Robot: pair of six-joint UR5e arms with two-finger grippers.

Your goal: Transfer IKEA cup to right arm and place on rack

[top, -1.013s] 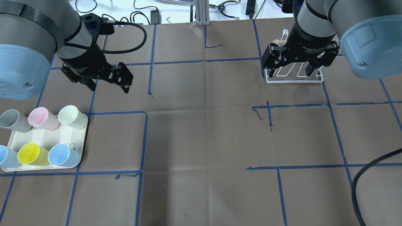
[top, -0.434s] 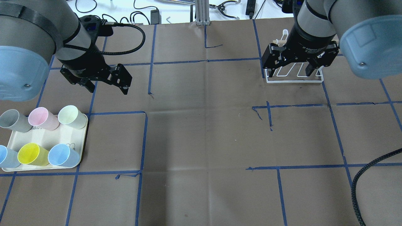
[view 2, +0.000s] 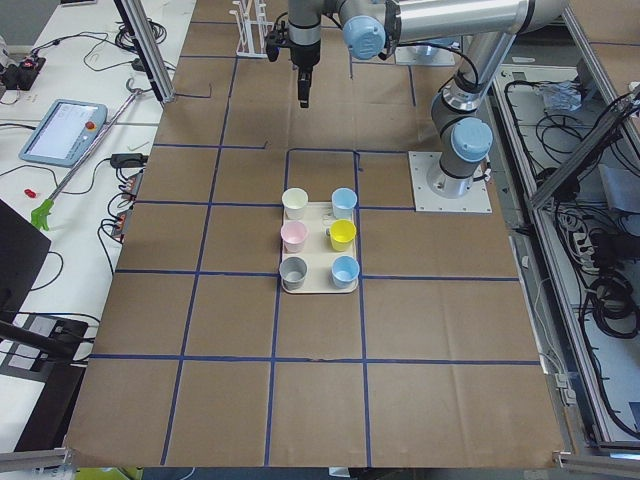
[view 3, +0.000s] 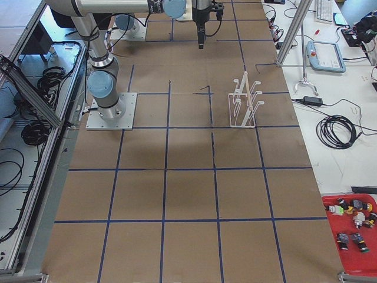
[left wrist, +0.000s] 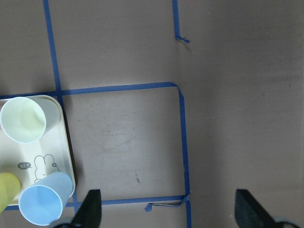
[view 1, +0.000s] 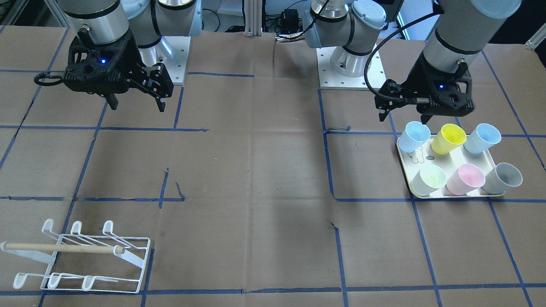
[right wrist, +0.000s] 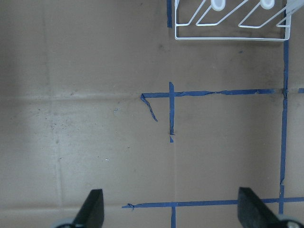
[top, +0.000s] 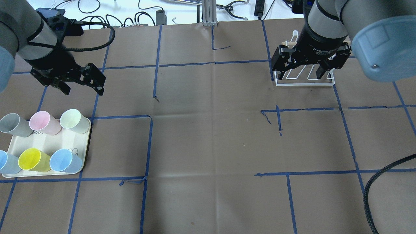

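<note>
The left gripper (top: 83,91) has swung outward over the last second. It now hangs open just beyond the tray (top: 48,143) where the six cups (top: 72,119) stand, so a pickup looks next. The right gripper (top: 300,75), open and empty, has stayed well short of the rack (top: 305,84). The tray reads "hi" beside a rabbit drawing.
</note>
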